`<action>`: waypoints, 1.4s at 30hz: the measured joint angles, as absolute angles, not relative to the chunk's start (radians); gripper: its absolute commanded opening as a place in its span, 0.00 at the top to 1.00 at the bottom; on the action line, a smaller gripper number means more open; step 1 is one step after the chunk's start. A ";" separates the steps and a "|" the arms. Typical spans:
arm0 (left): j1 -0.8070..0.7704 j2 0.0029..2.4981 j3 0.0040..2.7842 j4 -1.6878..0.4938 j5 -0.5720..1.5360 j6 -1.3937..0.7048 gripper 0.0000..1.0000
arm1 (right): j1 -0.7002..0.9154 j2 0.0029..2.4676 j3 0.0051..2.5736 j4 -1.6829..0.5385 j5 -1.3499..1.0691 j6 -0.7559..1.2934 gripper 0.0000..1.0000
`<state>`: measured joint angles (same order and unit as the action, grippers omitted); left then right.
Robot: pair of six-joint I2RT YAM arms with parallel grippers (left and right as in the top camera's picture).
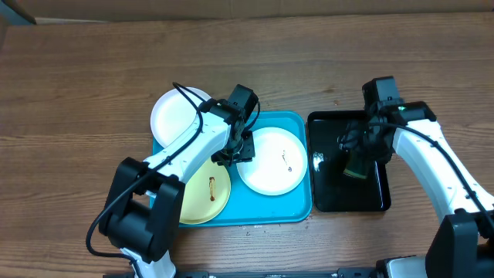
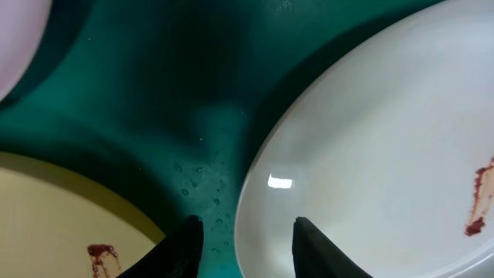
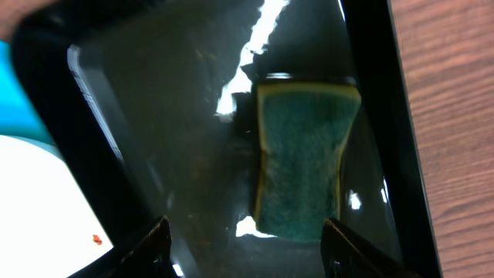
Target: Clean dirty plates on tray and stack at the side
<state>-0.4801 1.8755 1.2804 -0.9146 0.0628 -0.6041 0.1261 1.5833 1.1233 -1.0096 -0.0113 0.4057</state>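
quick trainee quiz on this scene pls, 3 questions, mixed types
1. True or false: the sponge lies in the black tray.
2. What has its rim between the fingers of the left gripper? A) the smeared white plate B) the sponge C) the black tray
3. What colour is the tray holding the smeared white plate?

Key: 1 true; 2 A; 3 turquoise
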 measured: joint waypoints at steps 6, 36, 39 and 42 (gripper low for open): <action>-0.480 1.903 1.280 -0.913 0.056 -0.604 0.61 | 0.126 1.583 1.075 -0.985 0.016 0.450 0.29; -0.491 1.900 1.183 -0.747 0.043 -0.604 0.55 | 0.126 1.583 0.858 -0.800 0.060 0.469 0.75; -0.491 1.898 1.183 -0.739 0.049 -0.604 0.60 | 0.126 1.583 0.856 -0.800 0.060 0.472 0.76; -0.491 1.898 1.182 -0.736 0.056 -0.607 0.74 | 0.126 1.583 0.856 -0.803 0.060 0.456 0.88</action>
